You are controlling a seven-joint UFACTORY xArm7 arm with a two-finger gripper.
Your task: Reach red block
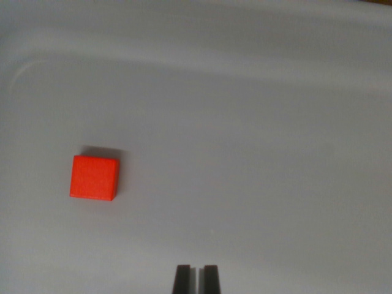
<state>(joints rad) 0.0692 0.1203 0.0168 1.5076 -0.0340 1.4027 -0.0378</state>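
At the bottom edge of the wrist view, near 6 o'clock, we see the gripper [195, 278]: two dark fingertips [181, 278] standing upright and parallel, with only a thin sliver of pale surface between them. We record the jaws as narrow, nearly closed, and holding nothing. Only the tips are in frame; the rest of the tool is cut off below.

We find the block [94, 177] at about 9 o'clock from the frame centre, and at roughly 10 o'clock from the fingertips, well apart from them. It is red, square from above, and lies flat on the table [257, 135], its edges turned slightly off the frame's axes. A soft shadow sits along its top side.

We note the table is a plain grey-white with faint curved bands of lighter tone toward 12 o'clock.
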